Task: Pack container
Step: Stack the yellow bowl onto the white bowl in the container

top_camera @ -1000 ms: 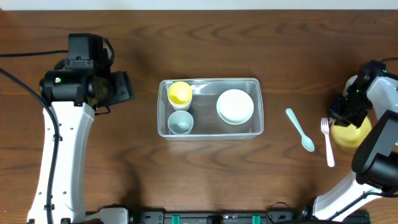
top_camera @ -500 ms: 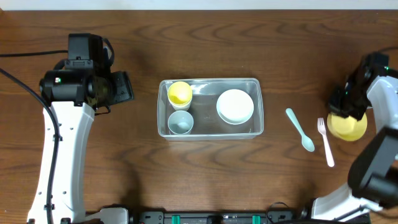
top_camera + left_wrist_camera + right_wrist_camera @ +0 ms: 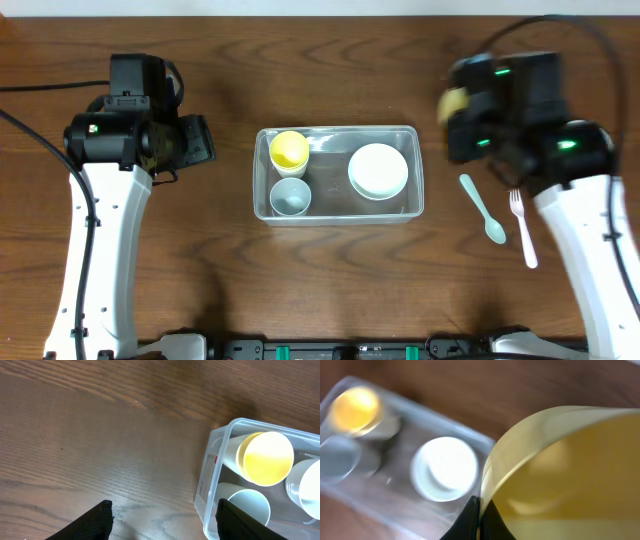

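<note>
Overhead: right gripper [image 3: 462,118] and forearm smeared. The yellow bowl [image 3: 455,101] in its jaws is mostly hidden, only an edge showing.
Right wrist: bowl cut off right and bottom; container [image 3: 395,500] blurred, contents soft blobs.
Left wrist: container cropped right and below; left gripper [image 3: 165,520] shows fingertips only.

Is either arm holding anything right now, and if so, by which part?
The right gripper holds the yellow bowl, with its jaws pinching the rim. The left gripper is open and holds nothing.
</note>
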Action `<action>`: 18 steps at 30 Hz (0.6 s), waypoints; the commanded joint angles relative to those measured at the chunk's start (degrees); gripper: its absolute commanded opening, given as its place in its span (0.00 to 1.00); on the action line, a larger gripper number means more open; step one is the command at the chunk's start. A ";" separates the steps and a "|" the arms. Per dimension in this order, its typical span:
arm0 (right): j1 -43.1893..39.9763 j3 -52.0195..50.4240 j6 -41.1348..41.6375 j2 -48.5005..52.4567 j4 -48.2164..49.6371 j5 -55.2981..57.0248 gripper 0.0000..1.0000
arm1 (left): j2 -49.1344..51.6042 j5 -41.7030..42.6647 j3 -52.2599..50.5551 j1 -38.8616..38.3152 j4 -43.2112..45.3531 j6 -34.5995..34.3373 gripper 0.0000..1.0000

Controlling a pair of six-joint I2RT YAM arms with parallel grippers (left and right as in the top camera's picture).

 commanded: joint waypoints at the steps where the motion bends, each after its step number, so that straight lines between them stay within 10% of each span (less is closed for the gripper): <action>1: 7.54 -0.02 -6.34 2.91 -0.11 2.25 0.02 | 0.07 0.39 -0.17 0.15 -0.33 -0.55 0.67; 18: 16.79 -0.04 -6.32 22.01 -0.13 8.90 0.11 | 0.07 0.37 -0.17 0.15 -0.52 -0.52 0.67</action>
